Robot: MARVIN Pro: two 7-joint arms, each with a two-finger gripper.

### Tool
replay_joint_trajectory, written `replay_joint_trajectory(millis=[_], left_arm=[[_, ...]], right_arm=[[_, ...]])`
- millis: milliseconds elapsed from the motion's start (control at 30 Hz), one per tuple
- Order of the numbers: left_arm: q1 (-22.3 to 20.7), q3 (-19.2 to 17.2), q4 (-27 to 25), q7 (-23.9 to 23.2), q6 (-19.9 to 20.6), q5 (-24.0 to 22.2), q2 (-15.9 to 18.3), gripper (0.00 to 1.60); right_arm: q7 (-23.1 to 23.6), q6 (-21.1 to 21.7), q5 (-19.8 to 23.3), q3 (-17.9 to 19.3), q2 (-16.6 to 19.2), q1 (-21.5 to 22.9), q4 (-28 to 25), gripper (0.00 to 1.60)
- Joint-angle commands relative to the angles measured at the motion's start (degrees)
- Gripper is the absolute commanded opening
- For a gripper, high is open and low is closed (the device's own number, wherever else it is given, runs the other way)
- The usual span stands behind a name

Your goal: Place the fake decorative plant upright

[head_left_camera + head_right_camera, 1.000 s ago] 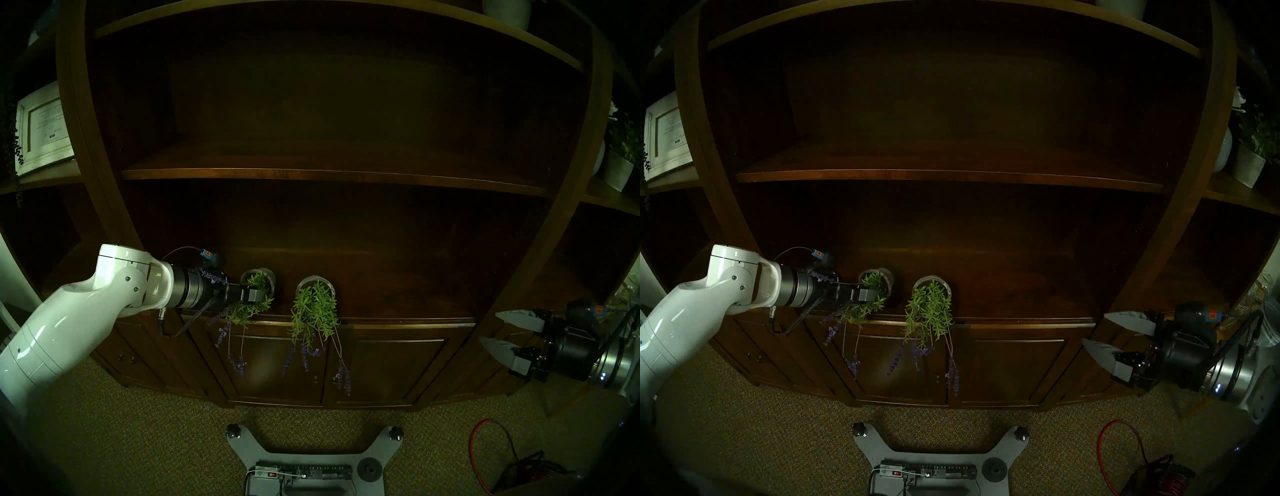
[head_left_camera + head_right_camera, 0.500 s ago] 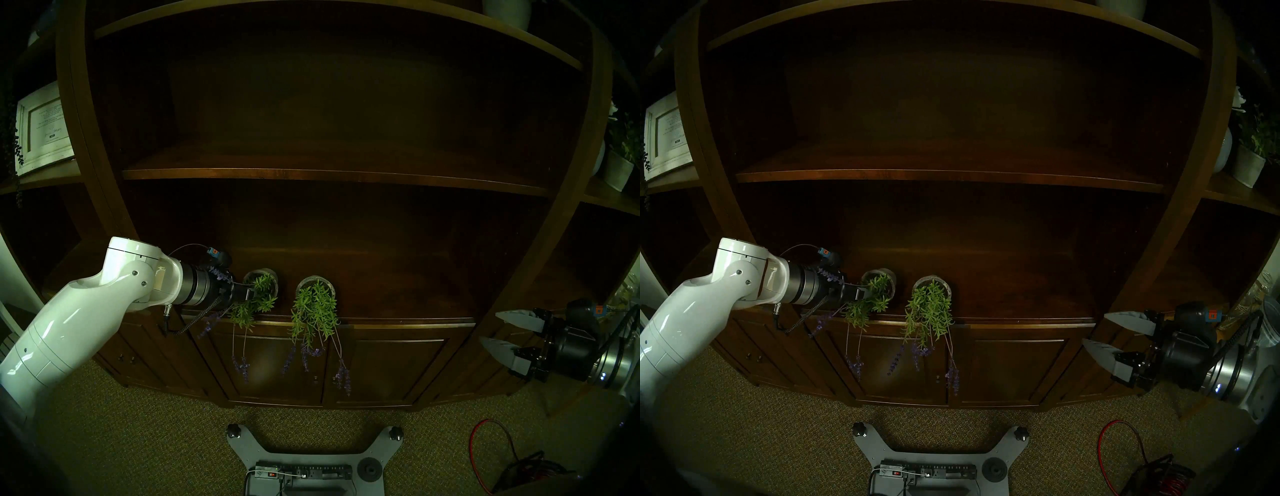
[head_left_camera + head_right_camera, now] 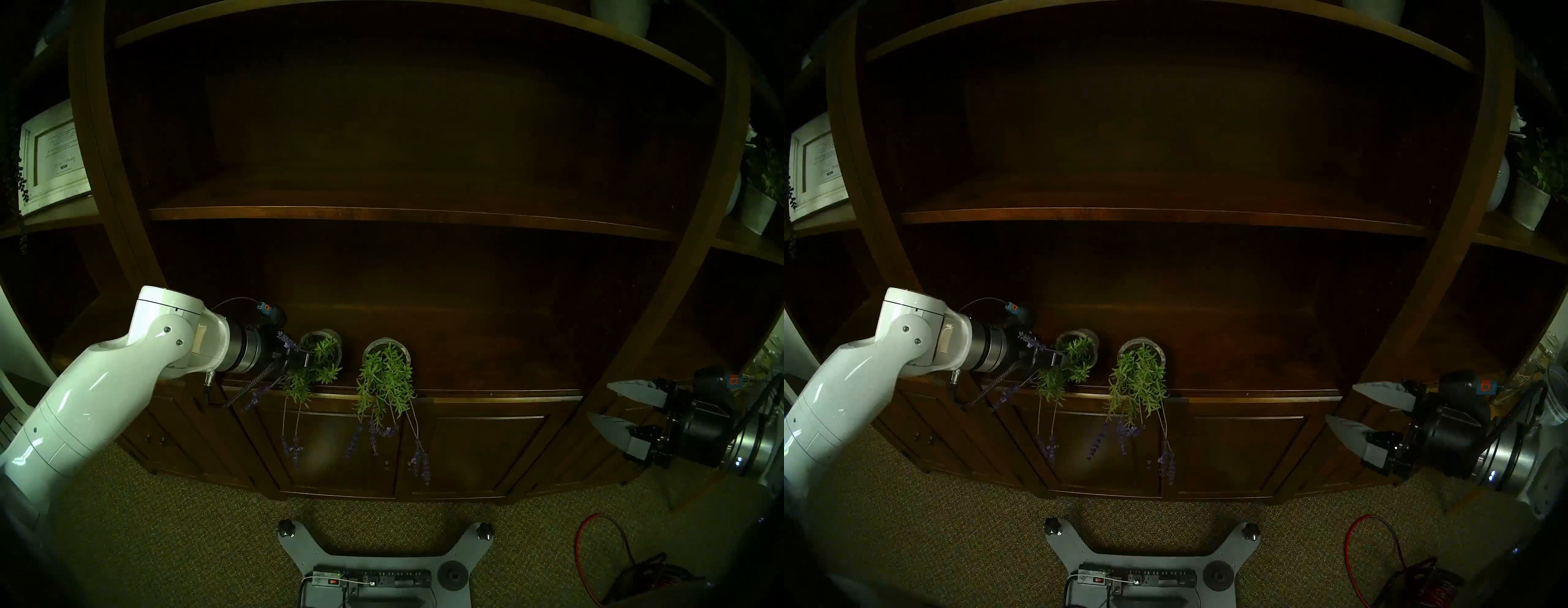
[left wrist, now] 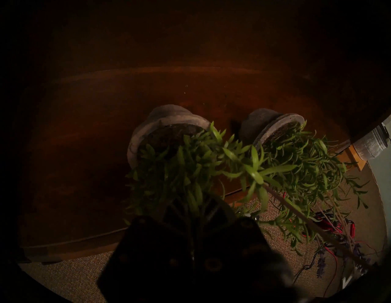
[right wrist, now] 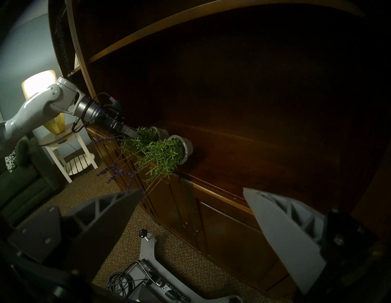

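Two potted plants lie tipped over near the desk's (image 3: 488, 397) front edge, stems hanging past it. The left gripper (image 3: 306, 361) has its fingers closed in the leaves of the left plant (image 3: 319, 354), whose pot is not yet upright. The right plant (image 3: 385, 369) lies untouched. The right gripper (image 3: 615, 409) hangs wide open and empty off the desk's right end.

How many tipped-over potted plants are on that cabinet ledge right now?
2. The left plant lies on the ledge with the left claw in its foliage; the right plant lies beside it, untouched. None looks hidden.
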Motion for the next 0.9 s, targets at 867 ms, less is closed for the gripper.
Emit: replay_joint_trajectory(millis=[867], left_arm=[[-4.8,-5.3,-0.1,25.4,-5.0,-12.5,-9.8,0.00]], right_arm=[[0.1,-0.2,-0.1,0.1,0.0,0.1,-0.1,1.60]])
